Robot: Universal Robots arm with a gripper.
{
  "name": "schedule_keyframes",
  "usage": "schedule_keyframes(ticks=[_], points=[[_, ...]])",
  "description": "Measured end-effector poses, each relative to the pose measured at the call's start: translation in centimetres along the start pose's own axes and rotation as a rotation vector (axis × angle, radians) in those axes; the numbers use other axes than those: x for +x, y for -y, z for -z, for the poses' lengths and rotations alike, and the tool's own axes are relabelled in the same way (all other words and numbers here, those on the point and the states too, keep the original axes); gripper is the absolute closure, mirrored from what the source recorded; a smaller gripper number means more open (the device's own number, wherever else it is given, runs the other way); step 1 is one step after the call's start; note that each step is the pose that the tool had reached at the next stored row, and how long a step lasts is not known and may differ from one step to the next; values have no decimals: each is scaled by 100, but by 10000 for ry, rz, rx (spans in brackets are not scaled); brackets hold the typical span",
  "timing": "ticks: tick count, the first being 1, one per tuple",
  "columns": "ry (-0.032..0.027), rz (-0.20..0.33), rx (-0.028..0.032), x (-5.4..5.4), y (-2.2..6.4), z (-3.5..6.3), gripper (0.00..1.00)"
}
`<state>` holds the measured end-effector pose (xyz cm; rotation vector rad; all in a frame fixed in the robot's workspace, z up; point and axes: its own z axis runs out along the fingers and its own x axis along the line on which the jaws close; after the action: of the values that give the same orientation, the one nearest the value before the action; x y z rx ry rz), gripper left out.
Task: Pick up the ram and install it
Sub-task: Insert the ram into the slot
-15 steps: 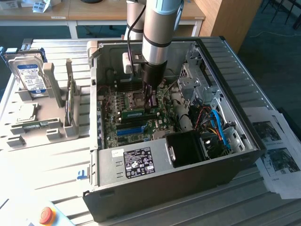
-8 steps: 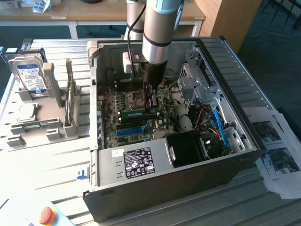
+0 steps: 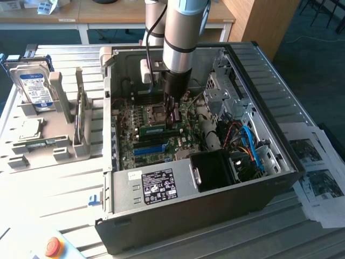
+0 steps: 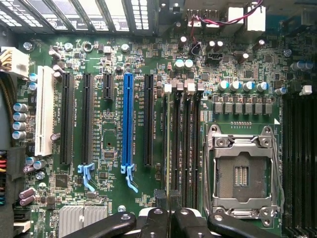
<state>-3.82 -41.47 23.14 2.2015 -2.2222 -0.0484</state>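
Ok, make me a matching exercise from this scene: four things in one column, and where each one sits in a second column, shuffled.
1 ram
2 hard drive
3 printed sheets
4 red button

A outside the case, exterior view's right
B in the grey rack, exterior view's left
C inside the case, at the gripper's tip
D exterior view's lower left corner

Pairs: 1-C, 2-B, 3-A, 4-D
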Motion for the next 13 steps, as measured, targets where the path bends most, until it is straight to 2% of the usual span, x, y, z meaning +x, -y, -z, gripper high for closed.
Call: schedule_keyframes(ticks=[3,13], points=[[1,4,21,0,-3,0,88],[3,-70,25,0,-13,-3,88]])
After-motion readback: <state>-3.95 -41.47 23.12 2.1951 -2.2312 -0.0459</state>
